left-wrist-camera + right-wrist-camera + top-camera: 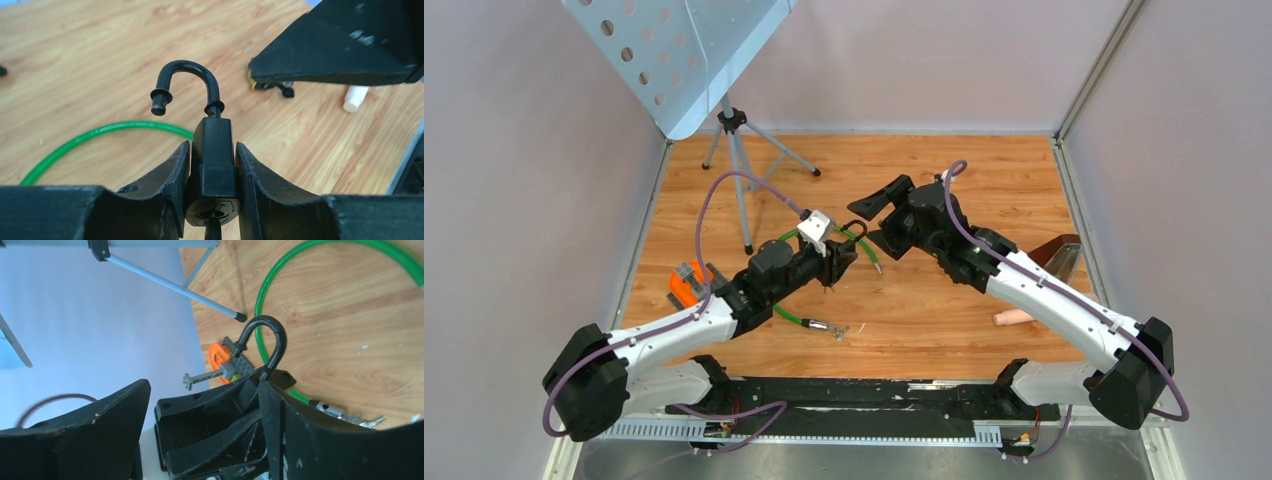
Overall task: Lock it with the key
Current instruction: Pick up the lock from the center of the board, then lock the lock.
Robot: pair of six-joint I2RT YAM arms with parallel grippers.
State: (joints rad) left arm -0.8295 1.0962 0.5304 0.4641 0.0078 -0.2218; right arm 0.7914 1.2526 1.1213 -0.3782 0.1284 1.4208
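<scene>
While the left fingers (175, 170) are clamping the black padlock (212, 145) by the sides of its body, they are holding it above the wooden table (984, 180), near the middle. The shackle (187, 75) is standing open: one leg is sitting in the body, and the other end is hanging free beside it with its collar showing. The round face at the bottom of the body is pointing back toward the left wrist camera, and a dark stub is sticking out of it. Whether that is the key cannot be told.

The right fingers (879, 197) are standing wide apart, gripping nothing. They are facing the left arm, with the shackle lying at their mouth. In the right wrist view one finger is running just beside the shackle's seated leg, but whether it is touching cannot be told.

A green cable (794, 315) is looping across the table under and around the left arm, with its metal end (821, 324) lying near the front edge. A few small metal pieces (372, 422) are lying just beside that end, too small to identify. An orange and grey toy piece (689, 283) is sitting on the table by the left arm. A tripod (736, 150) carrying a perforated panel is standing at the back left.
</scene>
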